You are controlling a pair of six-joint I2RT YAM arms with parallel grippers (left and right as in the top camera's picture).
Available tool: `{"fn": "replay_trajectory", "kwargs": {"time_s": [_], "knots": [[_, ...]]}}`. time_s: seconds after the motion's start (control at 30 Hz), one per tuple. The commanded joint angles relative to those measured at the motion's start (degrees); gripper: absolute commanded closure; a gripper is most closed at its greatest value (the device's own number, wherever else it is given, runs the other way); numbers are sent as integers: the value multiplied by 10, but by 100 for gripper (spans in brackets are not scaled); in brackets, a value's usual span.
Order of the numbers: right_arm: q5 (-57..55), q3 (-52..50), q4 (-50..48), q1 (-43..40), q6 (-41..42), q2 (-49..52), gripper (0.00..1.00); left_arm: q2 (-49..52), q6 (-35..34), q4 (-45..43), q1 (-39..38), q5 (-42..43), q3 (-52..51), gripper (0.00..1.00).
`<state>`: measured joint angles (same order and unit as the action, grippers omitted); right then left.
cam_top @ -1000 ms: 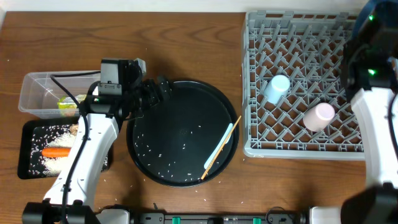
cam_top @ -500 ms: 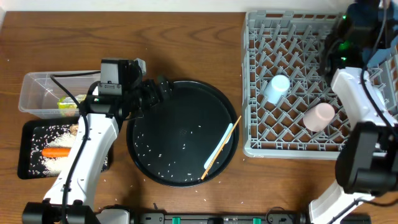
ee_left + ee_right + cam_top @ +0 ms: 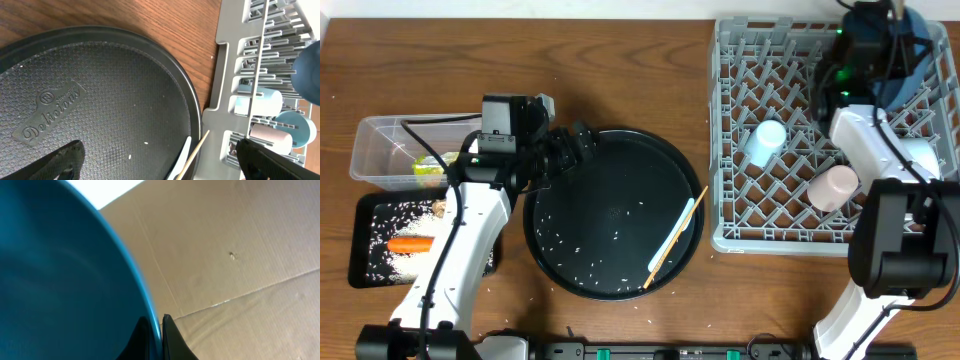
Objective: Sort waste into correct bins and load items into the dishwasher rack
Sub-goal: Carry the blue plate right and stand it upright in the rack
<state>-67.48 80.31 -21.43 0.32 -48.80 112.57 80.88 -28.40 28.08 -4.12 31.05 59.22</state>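
Right gripper (image 3: 156, 332) is clamped on the rim of the dark-blue plate (image 3: 60, 280), held at the far right corner of the dishwasher rack (image 3: 800, 238). Left gripper (image 3: 572, 148) is spread wide, empty, over the far left rim of the round black tray (image 3: 610, 200). Light-blue cup (image 3: 765, 143) and pink cup (image 3: 834, 187) are noted lying in the rack; chopsticks (image 3: 665, 255) and white utensil (image 3: 675, 232) at the tray's right edge.

Rack (image 3: 720, 150) front-left free; light-blue cup (image 3: 764, 141), pink cup (image 3: 833, 187) block middle; plate (image 3: 918, 60) occupies far-right.

Grey plastic rack (image 3: 800, 240), matt pebbled round tray (image 3: 100, 100), wood-grain table (image 3: 620, 70).
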Motion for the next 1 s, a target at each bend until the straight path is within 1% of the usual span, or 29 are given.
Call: {"fn": "replay_trajectory", "kwargs": {"time_s": [0.0,0.4,0.5,0.53,0.57,0.6,0.63,0.7,0.77,0.9,0.97], "knots": [[10,0,20,13,-5,28,99,0,7,0,3,-7,0,2],[13,0,30,70,-5,28,98,0,7,0,3,-7,0,2],[13,0,28,91,-5,28,83,0,7,0,3,-7,0,2],[13,0,28,98,-6,28,75,0,7,0,3,-7,0,2],[13,0,25,107,-6,28,60,0,7,0,3,-7,0,2],[13,0,21,113,-10,28,51,0,7,0,3,-7,0,2],[12,0,15,118,-17,28,45,0,7,0,3,-7,0,2],[10,0,2,132,-39,28,37,0,7,0,3,-7,0,2],[-4,0,-30,143,-63,28,34,0,7,0,3,-7,0,2],[-39,0,-125,165,-120,22,36,0,7,0,3,-7,0,2],[-52,0,-154,177,-139,13,37,0,7,0,3,-7,0,2]]}}
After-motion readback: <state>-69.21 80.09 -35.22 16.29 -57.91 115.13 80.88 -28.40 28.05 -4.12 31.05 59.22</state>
